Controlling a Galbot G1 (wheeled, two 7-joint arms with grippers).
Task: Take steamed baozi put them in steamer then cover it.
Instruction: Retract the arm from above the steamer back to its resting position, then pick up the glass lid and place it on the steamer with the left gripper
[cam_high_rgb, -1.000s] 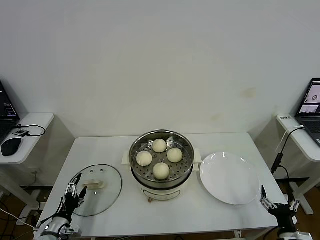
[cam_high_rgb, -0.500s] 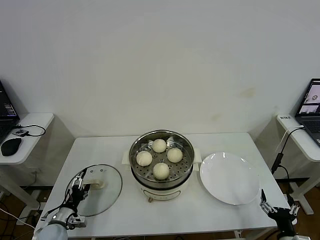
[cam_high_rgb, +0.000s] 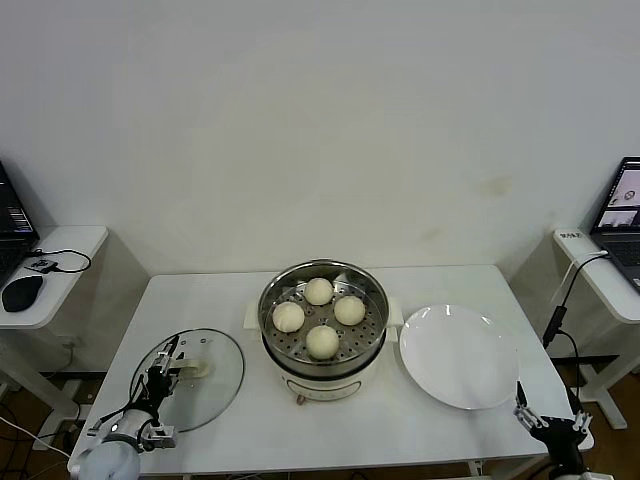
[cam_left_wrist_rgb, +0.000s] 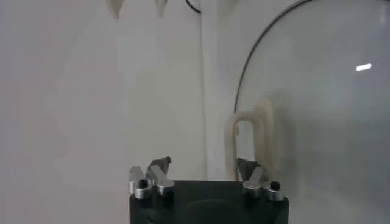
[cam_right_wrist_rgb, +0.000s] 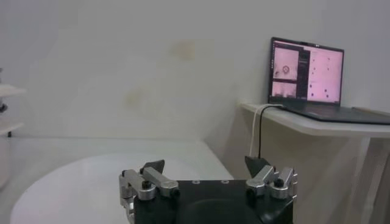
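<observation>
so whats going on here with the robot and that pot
All four buns already sit on the tray inside the steamer, and the white plate beside it has nothing on it. The glass lid lies flat on the table to the steamer's left. The left gripper, open, is over the lid near its handle but not gripping it. The right gripper, open, waits at the table's near right corner.

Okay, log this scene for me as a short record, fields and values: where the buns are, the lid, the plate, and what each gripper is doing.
buns: four in the steamer
lid: flat on the table, left of steamer
plate: bare, right of steamer
left gripper: open, over the lid's left part, near the handle
right gripper: open, at the table's near right corner, holding nothing
steamer covered: not yet
</observation>
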